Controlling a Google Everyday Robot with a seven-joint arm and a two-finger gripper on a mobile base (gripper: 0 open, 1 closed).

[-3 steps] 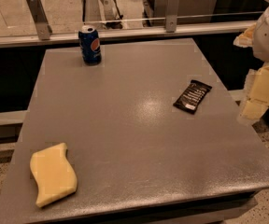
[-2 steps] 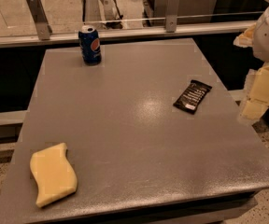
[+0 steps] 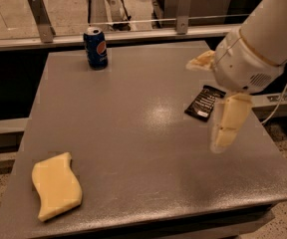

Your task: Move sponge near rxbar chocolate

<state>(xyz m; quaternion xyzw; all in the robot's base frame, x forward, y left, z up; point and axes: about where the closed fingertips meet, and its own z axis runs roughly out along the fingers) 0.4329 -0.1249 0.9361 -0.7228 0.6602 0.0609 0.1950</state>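
Observation:
The sponge [image 3: 56,185], a pale yellow wavy-edged slab, lies flat at the table's front left corner. The rxbar chocolate [image 3: 203,103], a flat black wrapper with white lettering, lies on the right side of the table, its right edge hidden behind one finger. My gripper [image 3: 212,94] hangs from the white arm above the table's right side, right over the bar and far from the sponge. Its pale yellow fingers [image 3: 228,121] are spread apart, open and empty.
A blue soda can [image 3: 95,48] stands upright at the back left of the grey table [image 3: 133,143]. A rail with metal posts [image 3: 40,16] runs behind the table. A cable [image 3: 283,101] hangs off the right side.
The arm has swung left from beyond the table's right edge to over the table, now above the rxbar. The sponge, the bar and the can have not moved.

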